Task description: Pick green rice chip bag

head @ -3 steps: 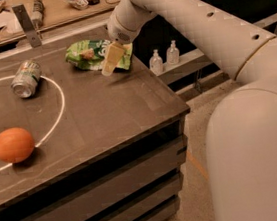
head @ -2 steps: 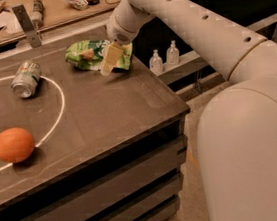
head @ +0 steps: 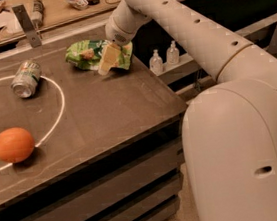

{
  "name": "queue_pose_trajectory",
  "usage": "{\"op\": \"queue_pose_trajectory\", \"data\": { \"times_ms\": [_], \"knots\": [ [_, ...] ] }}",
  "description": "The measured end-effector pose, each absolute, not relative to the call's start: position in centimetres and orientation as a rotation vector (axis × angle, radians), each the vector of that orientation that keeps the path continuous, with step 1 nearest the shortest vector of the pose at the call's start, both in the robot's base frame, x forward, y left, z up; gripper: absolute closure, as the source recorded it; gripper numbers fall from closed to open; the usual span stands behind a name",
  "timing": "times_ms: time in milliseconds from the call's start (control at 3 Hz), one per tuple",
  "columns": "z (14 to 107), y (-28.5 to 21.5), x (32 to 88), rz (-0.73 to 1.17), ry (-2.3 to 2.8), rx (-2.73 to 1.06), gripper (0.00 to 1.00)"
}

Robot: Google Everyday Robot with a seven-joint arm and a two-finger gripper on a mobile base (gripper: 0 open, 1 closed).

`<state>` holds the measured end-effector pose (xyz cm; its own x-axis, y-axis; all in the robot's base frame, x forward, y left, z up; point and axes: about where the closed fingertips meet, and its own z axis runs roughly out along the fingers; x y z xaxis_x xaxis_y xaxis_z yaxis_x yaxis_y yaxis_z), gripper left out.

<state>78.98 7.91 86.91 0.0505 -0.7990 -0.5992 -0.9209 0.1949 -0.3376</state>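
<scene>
The green rice chip bag (head: 87, 54) lies flat and crinkled on the dark table (head: 103, 112), near its far edge. It is light green with pictured tan chips. My gripper (head: 108, 60) hangs from the white arm (head: 177, 17) and sits on the bag's right half, covering part of it. The bag's right end (head: 126, 57) shows past the gripper. The bag rests on the table.
A silver-green drink can (head: 26, 79) lies on its side at the left, on a white painted circle line (head: 59, 99). An orange (head: 14, 145) sits at the front left. Two small bottles (head: 164, 58) stand on a shelf past the table's right edge. A cluttered counter (head: 40, 8) runs behind.
My gripper has shifted a little to the left and down over the bag. The bag, can and orange have not moved.
</scene>
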Motion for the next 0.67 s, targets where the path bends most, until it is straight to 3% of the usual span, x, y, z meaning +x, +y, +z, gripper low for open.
{"op": "queue_pose_trajectory", "data": {
  "times_ms": [667],
  "knots": [
    [86.02, 8.08, 79.39, 0.253, 1.778, -1.624, 0.05]
  ]
}}
